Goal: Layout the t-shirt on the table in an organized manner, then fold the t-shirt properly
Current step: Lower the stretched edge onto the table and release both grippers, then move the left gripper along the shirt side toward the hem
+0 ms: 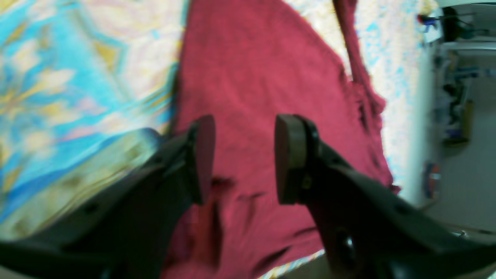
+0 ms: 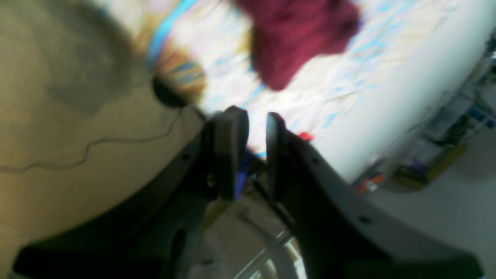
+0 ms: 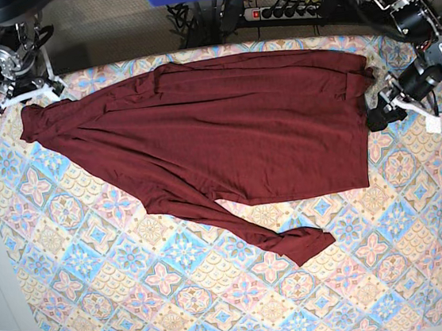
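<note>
**A:** Looking at the base view, where does the t-shirt (image 3: 225,129) sit?

**B:** Spread over the far half of the table (image 3: 221,309), but not squared. Its long axis runs along the table's far edge, one end drawn out to a point at the corner where the right gripper (image 3: 25,96) stands, the other end a broad straight edge beside the left gripper (image 3: 394,106). A long sleeve or tail trails from the shirt's middle toward the near side, ending in a small flap.

**A:** And the grippers?

**B:** The left one hangs well above the cloth: in its wrist view the jaws stand wide apart with the maroon fabric showing plainly between them, nothing pinched. The right wrist view is blurred; its jaws stand narrow, with a slim gap, and I see no cloth between them. The shirt's tip lies a little beyond the fingertips (image 2: 232,147) there.

**A:** So neither is holding?

**B:** That is how I read it, though for the right the blur leaves some doubt.

**C:** What does the next move turn on?

**B:** I would judge that the layout is unfinished. The trailing tail lies well apart from both grippers, nearer the shirt's middle. Each arm is closest to its own end of the shirt, so tensioning along the long axis looks the more natural start.
</note>
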`<state>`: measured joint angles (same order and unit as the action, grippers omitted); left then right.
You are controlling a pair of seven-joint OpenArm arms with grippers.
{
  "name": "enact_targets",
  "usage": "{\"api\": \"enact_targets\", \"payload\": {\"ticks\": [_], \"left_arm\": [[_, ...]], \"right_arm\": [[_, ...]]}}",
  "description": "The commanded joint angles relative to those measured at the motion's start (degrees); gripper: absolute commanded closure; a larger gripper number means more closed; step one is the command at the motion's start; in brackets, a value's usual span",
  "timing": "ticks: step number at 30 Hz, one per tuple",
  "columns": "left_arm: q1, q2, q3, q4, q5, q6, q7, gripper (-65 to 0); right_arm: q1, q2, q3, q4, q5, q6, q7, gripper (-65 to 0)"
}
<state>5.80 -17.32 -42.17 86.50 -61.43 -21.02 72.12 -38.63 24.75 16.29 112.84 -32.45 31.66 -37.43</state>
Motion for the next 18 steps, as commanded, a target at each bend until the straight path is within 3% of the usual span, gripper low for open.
{"api": "enact_targets", "payload": {"ticks": [1,5,12,18], "left_arm": [[-1.1,-0.4,-0.2,0.8,-1.2,-0.2,-0.6,-25.3],[-2.6,1.6,0.1,0.8,-1.0,-0.2,-0.2,-25.1],[-2.6,1.5,4.2,0.8,-1.0,-0.2,-0.7,-25.1],[-2.5,1.3,4.0,0.8,-1.0,-0.2,-0.7,-25.1]], "right_arm": [[-0.4,0.8,0.7,0.9,-0.5,-0.7,1.1,-11.7],[5.1,0.7,0.2,0.7,-0.4,-0.7,2.2,-11.7],[17.5,1.0,-4.6,-3.5,0.0,-0.7,2.3,-11.7],[22.7,1.1,-6.1,-11.8,10.1,-0.6,2.3,-11.6]]}}
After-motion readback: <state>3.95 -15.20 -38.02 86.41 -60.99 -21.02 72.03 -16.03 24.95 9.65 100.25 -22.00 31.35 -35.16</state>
